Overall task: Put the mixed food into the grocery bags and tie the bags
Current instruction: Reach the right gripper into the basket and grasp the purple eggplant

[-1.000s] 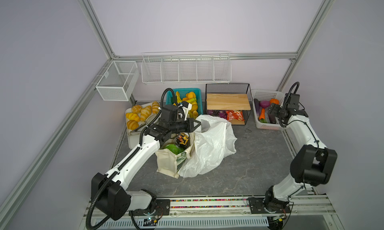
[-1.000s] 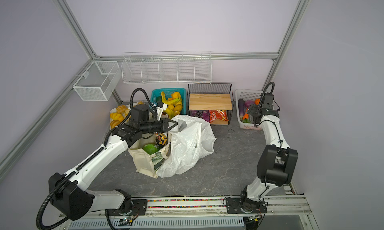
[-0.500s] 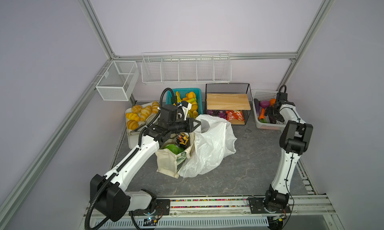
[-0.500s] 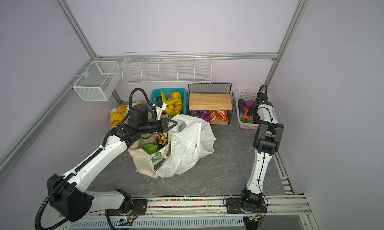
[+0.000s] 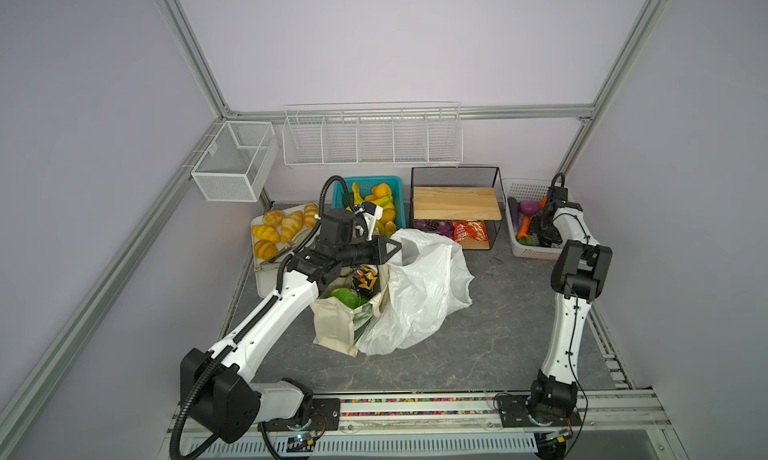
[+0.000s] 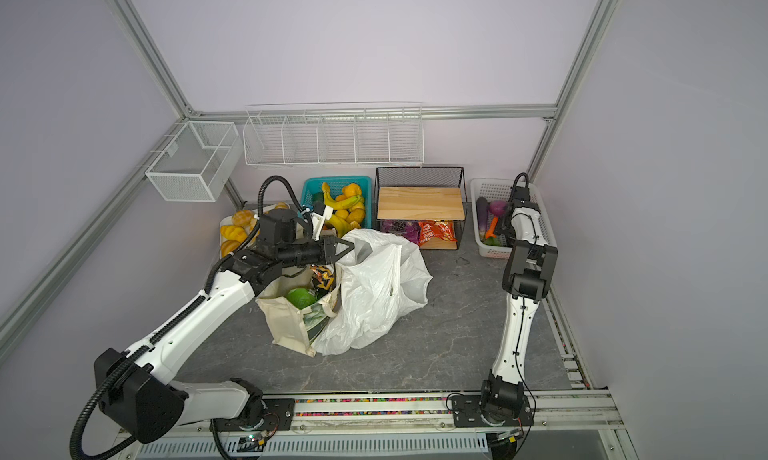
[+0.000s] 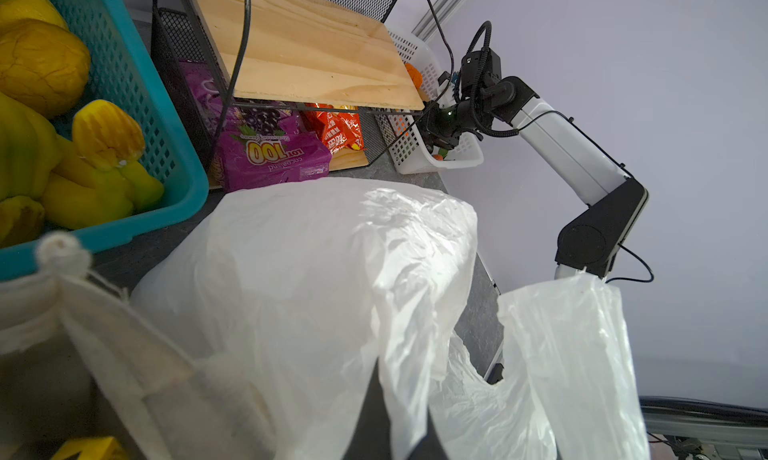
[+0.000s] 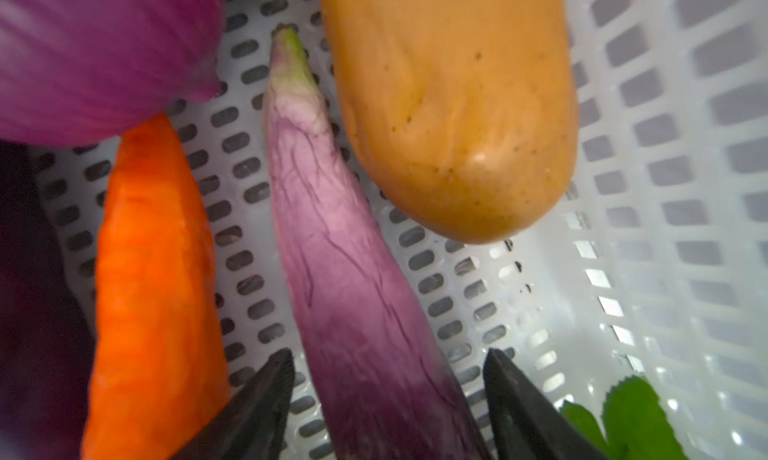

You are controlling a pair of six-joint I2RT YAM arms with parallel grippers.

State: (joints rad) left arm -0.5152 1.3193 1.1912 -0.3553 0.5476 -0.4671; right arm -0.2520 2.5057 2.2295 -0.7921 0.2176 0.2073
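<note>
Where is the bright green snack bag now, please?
In a top view the bright green snack bag sits left of centre inside the cream canvas tote, beside the black-and-yellow zigzag snack bag, left of the translucent white plastic carrier bag.

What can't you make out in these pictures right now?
- Inside the plastic bag: in both top views its own crumpled film hides it.
- Bottom of the tote: in the top views the snack bags cover it.
- Right jaws: in the top views the arm blocks them; the wrist view's edge cuts off all but the tips.
- Left jaws: in the wrist view the bag drapes over them.
</note>
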